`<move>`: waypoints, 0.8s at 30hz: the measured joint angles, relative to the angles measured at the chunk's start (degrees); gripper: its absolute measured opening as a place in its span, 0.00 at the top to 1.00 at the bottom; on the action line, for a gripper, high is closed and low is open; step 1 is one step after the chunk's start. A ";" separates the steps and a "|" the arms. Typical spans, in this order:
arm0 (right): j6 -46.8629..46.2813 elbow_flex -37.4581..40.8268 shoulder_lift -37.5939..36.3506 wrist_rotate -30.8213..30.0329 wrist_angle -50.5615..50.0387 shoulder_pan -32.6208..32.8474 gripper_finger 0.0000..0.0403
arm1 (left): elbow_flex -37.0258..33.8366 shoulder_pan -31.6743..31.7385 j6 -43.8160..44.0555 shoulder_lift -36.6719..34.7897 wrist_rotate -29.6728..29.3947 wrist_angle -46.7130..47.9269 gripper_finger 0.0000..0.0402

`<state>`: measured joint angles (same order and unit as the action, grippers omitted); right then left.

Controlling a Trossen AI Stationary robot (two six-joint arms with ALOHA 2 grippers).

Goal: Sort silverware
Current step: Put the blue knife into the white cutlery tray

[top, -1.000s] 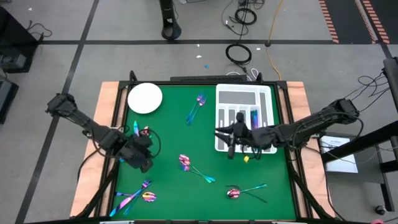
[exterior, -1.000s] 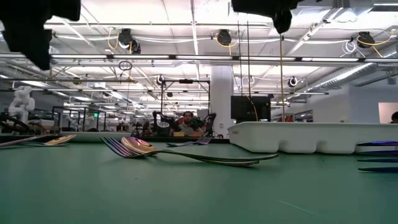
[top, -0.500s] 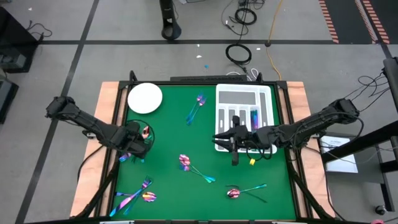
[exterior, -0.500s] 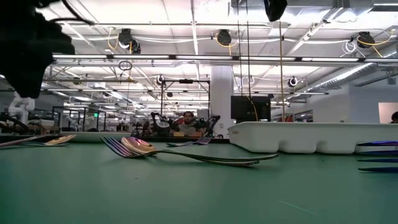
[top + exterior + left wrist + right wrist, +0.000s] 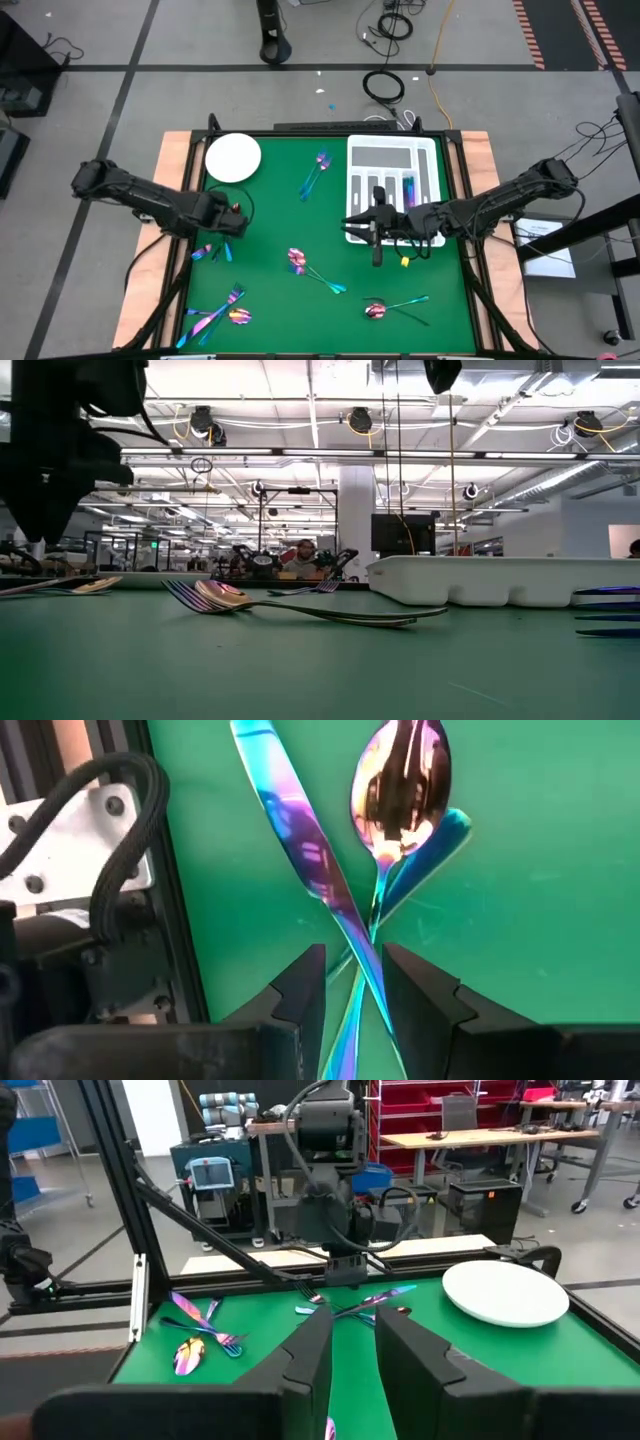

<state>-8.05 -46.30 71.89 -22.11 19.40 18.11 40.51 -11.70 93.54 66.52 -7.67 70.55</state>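
Left end effector (image 5: 352, 982), narrowly parted, straddles a knife (image 5: 300, 840) crossing a spoon (image 5: 400, 790) near the plate (image 5: 233, 157); handles partly hidden. Right end effector (image 5: 350, 1330), narrowly parted, empty, beside the tray (image 5: 392, 160).

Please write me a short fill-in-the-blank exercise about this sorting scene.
1. The left gripper hovers over a crossed knife and ____.
2. The round plate is coloured ____.
3. The right gripper hangs by the compartmented ____.
4. The table surface is ____.

Missing words: spoon; white; tray; green
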 joint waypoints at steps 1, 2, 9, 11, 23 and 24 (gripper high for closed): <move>0.02 0.00 -0.13 0.00 -0.07 0.00 0.83 | 0.00 0.63 -0.92 0.27 0.00 0.04 0.74; 0.17 0.00 -0.20 0.00 -0.03 0.00 0.83 | 0.00 1.25 -1.58 0.61 0.01 0.14 0.74; 1.27 -0.02 -0.43 -0.02 1.36 0.00 0.83 | 0.00 3.97 -7.11 6.20 1.06 -2.65 0.74; 1.27 -0.02 -0.43 -0.02 1.27 0.00 0.83 | 0.00 4.38 -8.74 8.34 1.71 -3.42 0.74; 1.27 -0.02 -0.43 -0.04 -0.22 0.00 0.83 | 0.00 5.70 -11.74 13.00 5.65 -4.83 0.74; 1.29 -0.02 -0.43 -0.04 -0.31 0.00 0.83 | 0.00 5.68 -12.15 13.00 6.29 -5.23 0.74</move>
<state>-6.77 -46.33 71.46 -22.15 19.09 18.11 40.51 -6.02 81.39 79.53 -1.38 65.32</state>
